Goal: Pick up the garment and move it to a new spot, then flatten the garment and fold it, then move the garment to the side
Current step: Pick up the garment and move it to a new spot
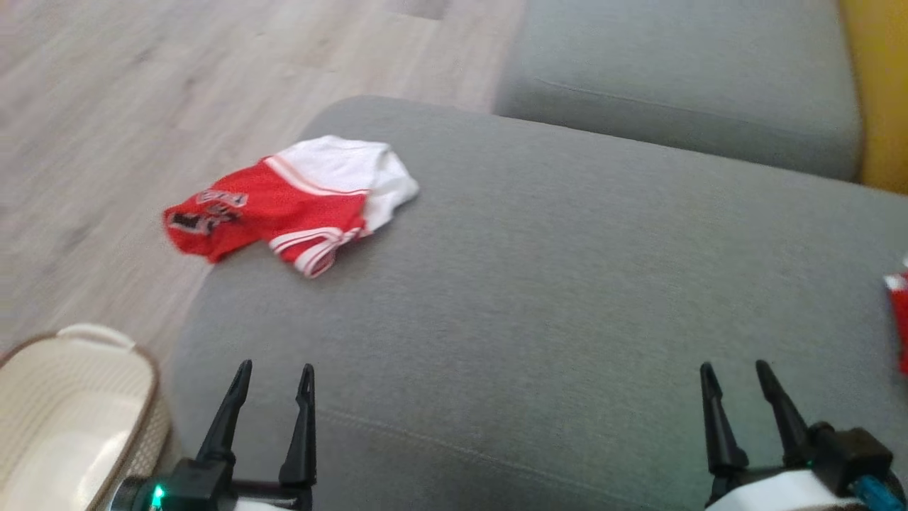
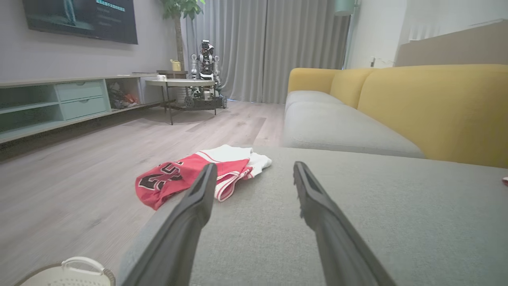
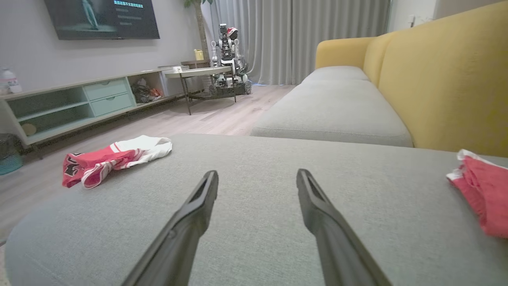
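**Jersey at the cushion's edge, both grippers empty**

The grey sofa cushion [image 1: 532,284] takes up most of the head view. A second grey cushion [image 1: 674,85] runs across the top right, and pale wooden floor [image 1: 106,106] fills the upper left. One woven basket [image 1: 145,369] sits in the lower left corner, beside the cushion.

The garment [image 1: 284,202], a single red and white jersey, lies crumpled in the upper left of the frame. It rests on the cushion's rim, with its red end reaching past the edge toward the floor. A second red cloth [image 1: 899,312] shows at the right edge, cut off by the frame; I cannot tell what it is.

The jersey looks light, thin and limp. It should sag and bunch when lifted, and smooth sports fabric may slide between narrow fingers. A pinch on the white part lying on the cushion, or on the striped hem, seems the surest hold. Taking two corners well apart would keep it from balling up.

There are two grippers, the left gripper [image 1: 276,366] at the bottom left and the right gripper [image 1: 733,365] at the bottom right. Both have their fingers spread wide and hold nothing, and both are well apart from the jersey.
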Motion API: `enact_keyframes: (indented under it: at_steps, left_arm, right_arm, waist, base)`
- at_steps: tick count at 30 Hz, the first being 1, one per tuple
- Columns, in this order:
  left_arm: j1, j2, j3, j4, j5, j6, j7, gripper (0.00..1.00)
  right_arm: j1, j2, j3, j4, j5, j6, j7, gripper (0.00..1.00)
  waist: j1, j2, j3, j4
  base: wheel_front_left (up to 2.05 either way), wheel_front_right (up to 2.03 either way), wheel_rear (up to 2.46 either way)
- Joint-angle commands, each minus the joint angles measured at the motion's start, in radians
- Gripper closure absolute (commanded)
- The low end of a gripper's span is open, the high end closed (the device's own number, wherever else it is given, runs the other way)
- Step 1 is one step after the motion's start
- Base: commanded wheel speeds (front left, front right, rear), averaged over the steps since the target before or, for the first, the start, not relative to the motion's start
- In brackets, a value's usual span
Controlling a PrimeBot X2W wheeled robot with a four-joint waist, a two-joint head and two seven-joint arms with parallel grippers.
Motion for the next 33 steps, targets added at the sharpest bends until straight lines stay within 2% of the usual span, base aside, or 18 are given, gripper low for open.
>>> enact_keyframes:
  at_steps: [1,7,14,18,22,27,30,33]
  left_arm:
    - [-0.042,-0.003,0.037,-0.033,0.015,0.007,-0.005,0.0]
    - [-0.032,-0.001,0.072,-0.06,0.009,0.027,-0.005,0.0]
    - [-0.033,-0.002,0.098,-0.077,-0.008,0.043,-0.005,0.0]
    - [-0.084,0.0,0.133,-0.087,-0.028,0.024,-0.005,0.0]
    - [-0.227,0.032,0.188,-0.083,-0.05,-0.025,-0.005,0.0]
    - [-0.472,0.109,0.217,0.092,-0.064,-0.101,-0.005,0.0]
    - [-0.632,0.151,0.227,0.294,-0.09,-0.129,-0.004,0.0]
    - [-0.794,0.18,0.233,0.524,-0.152,-0.154,0.042,0.0]
  right_arm:
    - [-0.013,-0.013,0.033,-0.03,0.012,0.0,-0.009,0.0]
    - [-0.048,-0.013,0.079,-0.021,0.009,0.0,-0.009,0.0]
    - [-0.09,-0.013,0.108,0.0,-0.003,0.0,-0.009,0.0]
    - [-0.1,-0.013,0.114,0.003,-0.016,0.0,-0.009,0.0]
    - [-0.117,-0.013,0.107,-0.005,-0.053,0.0,-0.009,0.0]
    - [-0.139,-0.013,0.08,-0.03,-0.101,0.0,-0.009,0.0]
    - [-0.165,-0.013,0.089,-0.041,-0.135,0.0,-0.009,0.0]
    - [-0.204,-0.013,0.1,-0.046,-0.171,0.0,-0.009,0.0]
  waist:
    - [0.0,-0.0001,-0.01,0.086]
    - [0.0,-0.0001,0.024,0.144]
    - [0.0,-0.0001,0.05,0.167]
    - [0.0,-0.0001,0.077,0.176]
    - [0.0,-0.0001,0.137,0.181]
    - [0.0,-0.0001,0.224,0.183]
    - [0.0,-0.0001,0.287,0.162]
    - [0.0,-0.0001,0.353,0.135]
  base:
    - [0.0,0.0,0.0]
    - [0.0,0.0,0.0]
    - [0.0,0.0,0.0]
    - [0.0,0.0,0.0]
    - [0.0,0.0,0.0]
    - [0.0,0.0,0.0]
    - [0.0,0.0,0.0]
    - [0.0,0.0,0.0]
